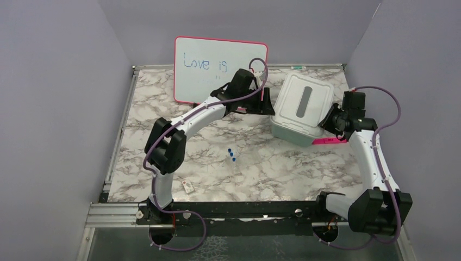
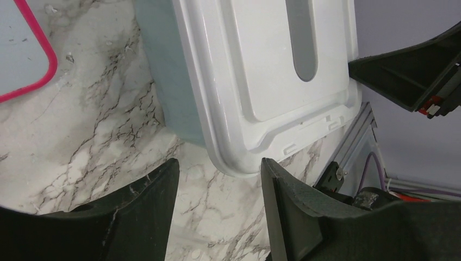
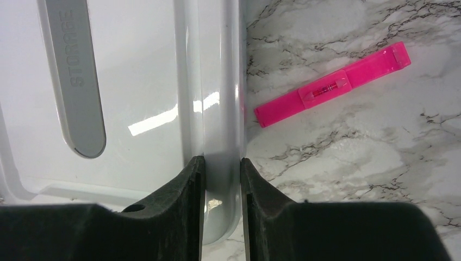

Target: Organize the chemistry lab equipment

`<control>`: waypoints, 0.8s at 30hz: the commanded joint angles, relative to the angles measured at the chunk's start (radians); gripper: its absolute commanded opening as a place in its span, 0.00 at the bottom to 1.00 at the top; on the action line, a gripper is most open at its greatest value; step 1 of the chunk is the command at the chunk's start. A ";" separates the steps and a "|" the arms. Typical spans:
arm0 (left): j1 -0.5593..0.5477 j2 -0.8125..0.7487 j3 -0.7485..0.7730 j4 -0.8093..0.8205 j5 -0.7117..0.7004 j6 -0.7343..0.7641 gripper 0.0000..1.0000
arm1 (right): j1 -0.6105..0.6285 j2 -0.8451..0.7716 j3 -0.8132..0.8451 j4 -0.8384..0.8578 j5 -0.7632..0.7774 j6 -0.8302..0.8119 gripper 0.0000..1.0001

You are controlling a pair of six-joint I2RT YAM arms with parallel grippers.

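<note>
Nearest the arm bases, a small white item with a red end (image 1: 188,186) lies loose on the marble-patterned table (image 1: 282,168), toward the left. A little farther and nearer the middle stand three blue-capped tubes (image 1: 232,156) in a short row; whatever holds them is too faint to make out. Both count as lab equipment not yet put away.

Farther and to the right, a flat pink marker (image 3: 331,86) lies just beside the near right edge of a pale grey-green plastic storage box (image 1: 291,133). The box's white lid with a grey slot handle (image 1: 304,100) sits on top of it.

The right gripper (image 3: 222,162) has one finger on each side of the lid's raised right rim, and both look pressed against it, so I read it as clamped on that rim.

The left gripper (image 2: 218,166) hangs at the box's left side with its jaws apart and nothing between them. The lid's corner lies just beyond them.

At the far edge leans a pink-framed whiteboard (image 1: 228,81).

The bottle, beaker, tongs and handled tools show nowhere, and whether they are in the box is hidden. My judgement is that the task is partly done: the tubes and the small item remain on the table, and the lid would have to come off to admit them.
</note>
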 commanded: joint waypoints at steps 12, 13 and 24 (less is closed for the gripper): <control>-0.007 0.066 0.029 -0.008 -0.045 0.018 0.56 | 0.006 0.166 -0.020 0.023 -0.199 -0.045 0.16; -0.007 0.069 0.030 -0.014 -0.049 0.018 0.54 | 0.006 0.186 -0.011 0.027 -0.203 -0.047 0.15; 0.003 0.074 0.200 -0.180 -0.198 0.117 0.51 | 0.008 0.209 0.199 -0.023 -0.149 -0.041 0.31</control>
